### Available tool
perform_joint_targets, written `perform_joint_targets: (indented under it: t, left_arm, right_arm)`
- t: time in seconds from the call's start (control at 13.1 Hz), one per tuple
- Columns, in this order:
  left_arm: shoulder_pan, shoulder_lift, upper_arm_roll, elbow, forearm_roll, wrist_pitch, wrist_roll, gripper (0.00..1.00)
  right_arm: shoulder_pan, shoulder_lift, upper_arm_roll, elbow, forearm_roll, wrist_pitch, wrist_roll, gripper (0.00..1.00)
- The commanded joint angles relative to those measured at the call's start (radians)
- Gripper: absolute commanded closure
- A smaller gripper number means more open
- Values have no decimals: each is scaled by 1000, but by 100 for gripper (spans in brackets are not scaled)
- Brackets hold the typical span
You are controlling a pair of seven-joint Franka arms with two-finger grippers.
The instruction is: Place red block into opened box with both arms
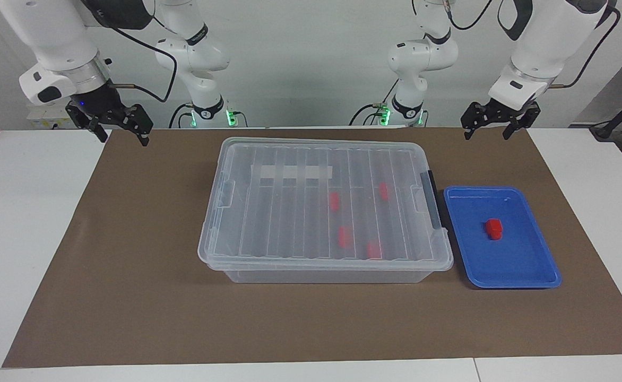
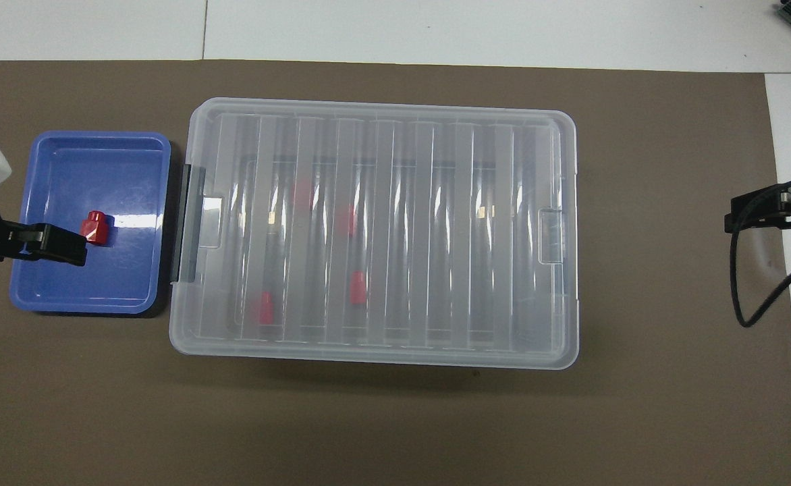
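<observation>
One red block (image 1: 494,228) (image 2: 96,228) lies alone in the flat blue tray (image 1: 523,260) beside the box, at the left arm's end. The clear box (image 1: 321,276) stands mid-mat with its ribbed lid (image 1: 290,223) (image 2: 382,229) lying shut on top. Several more red blocks (image 1: 345,236) show through the lid. My left gripper (image 1: 487,135) hangs open and empty, raised over the mat by the tray and apart from the red block. Over the mat's edge at the right arm's end, my right gripper (image 1: 122,138) is also open and holds nothing.
A brown mat (image 1: 130,297) covers most of the white table. The box's black handle (image 1: 432,199) faces the tray. A black cable (image 2: 750,297) loops down from the right arm over the mat's edge.
</observation>
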Motion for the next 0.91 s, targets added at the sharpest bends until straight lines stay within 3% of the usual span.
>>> perform_joint_targets:
  t: [0.0,0.53,0.84]
  left_arm:
    - [4,-13,1,-11,13,4,-10,0]
    - [2,-13,1,-10,13,4,-10,0]
    - [2,-13,1,-10,13,4,-10,0]
  right_arm:
    - [-8,-21,6,-20,19,-4,-22,0]
    - [-9,-21,4,-22,19,-2,-24,0]
    - [29,-39,7,-92,19,99,5,6]
